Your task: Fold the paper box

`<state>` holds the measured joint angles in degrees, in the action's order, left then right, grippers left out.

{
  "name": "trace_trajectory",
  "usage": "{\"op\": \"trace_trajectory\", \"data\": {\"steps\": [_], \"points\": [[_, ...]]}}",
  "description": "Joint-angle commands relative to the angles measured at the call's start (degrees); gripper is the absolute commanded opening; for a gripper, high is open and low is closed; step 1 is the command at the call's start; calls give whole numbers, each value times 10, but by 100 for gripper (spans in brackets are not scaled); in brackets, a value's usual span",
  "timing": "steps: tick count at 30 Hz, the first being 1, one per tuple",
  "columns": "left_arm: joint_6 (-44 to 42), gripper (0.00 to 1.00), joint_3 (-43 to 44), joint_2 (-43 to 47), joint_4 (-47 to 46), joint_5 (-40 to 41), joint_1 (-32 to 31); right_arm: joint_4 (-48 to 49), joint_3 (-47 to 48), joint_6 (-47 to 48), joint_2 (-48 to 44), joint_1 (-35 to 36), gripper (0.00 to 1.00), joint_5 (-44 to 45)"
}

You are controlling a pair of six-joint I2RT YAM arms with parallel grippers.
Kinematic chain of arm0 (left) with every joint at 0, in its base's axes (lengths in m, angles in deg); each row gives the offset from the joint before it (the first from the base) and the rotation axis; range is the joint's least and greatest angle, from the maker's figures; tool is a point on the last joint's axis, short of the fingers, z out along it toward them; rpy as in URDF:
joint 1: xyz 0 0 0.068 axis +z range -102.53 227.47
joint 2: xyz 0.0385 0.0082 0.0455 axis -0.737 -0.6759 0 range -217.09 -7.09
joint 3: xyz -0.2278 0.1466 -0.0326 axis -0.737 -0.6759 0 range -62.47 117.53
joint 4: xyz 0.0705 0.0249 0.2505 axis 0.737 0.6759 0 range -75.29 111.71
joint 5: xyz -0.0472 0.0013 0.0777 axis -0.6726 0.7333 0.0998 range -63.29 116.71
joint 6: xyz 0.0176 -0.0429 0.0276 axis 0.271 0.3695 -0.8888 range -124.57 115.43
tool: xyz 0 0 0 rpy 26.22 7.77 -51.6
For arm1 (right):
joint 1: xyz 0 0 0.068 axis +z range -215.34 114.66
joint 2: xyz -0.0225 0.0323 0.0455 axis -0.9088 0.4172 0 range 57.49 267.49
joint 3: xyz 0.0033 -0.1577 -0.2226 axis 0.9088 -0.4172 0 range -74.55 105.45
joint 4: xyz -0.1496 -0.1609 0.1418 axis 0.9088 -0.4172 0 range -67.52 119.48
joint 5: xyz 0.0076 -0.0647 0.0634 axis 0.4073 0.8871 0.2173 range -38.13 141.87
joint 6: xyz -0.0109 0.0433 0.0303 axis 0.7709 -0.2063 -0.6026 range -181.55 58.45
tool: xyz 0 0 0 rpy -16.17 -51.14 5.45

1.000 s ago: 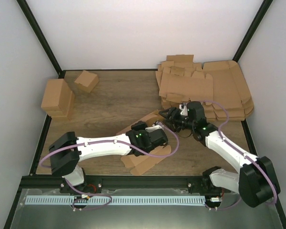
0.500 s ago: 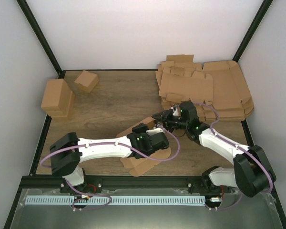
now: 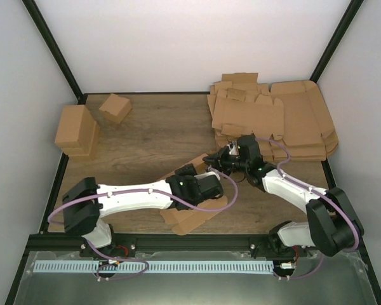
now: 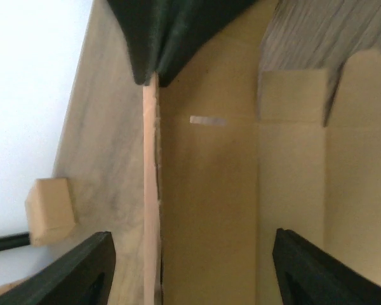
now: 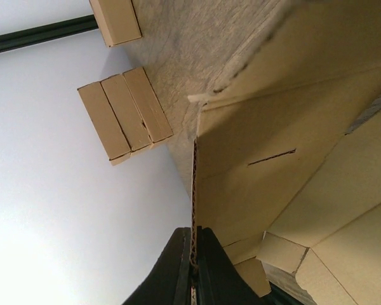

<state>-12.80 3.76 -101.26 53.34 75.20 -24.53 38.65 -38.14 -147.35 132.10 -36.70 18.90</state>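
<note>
Right hand (image 5: 192, 257): fingers together, clamped on the raised cut edge of the paper box (image 5: 254, 146). Left hand (image 4: 192, 254): fingers apart, astride the same upright wall, apparently clear of it and holding nothing. The box lies on the table (image 3: 159, 133), lower centre of the top view, between both hands.

Judgement: keep the right pinch steady at the cut edge while the left takes hold further along; tugging risks a tear.

Box: plain brown corrugated card, one wall raised, other flaps lying flat, slot visible.
</note>
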Motion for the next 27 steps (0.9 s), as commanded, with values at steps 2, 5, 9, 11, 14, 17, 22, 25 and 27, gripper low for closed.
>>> {"op": "trace_trajectory", "data": {"steps": [2,5,9,11,14,17,22,25,27], "points": [[79,84,57,83,64,-154,24,10,12,26,11,3,1,6],[108,95,58,130,55,-276,79,11,5,50,9,3,1,0],[138,95,37,167,34,-447,193,21,-13,100,-5,3,1,-4],[142,95,25,169,27,-537,250,19,-20,127,-13,3,1,-1],[129,94,-1,169,3,-648,324,25,-35,165,-22,3,1,3],[106,93,-23,165,-15,-700,358,45,-53,189,-26,3,1,-2],[71,84,-31,123,-9,-722,359,50,-62,217,-15,3,1,-9],[54,81,-49,113,-30,-773,358,57,-64,228,-13,3,1,-12],[48,81,-58,104,-39,-787,357,57,-64,233,-14,3,1,-10]]}}
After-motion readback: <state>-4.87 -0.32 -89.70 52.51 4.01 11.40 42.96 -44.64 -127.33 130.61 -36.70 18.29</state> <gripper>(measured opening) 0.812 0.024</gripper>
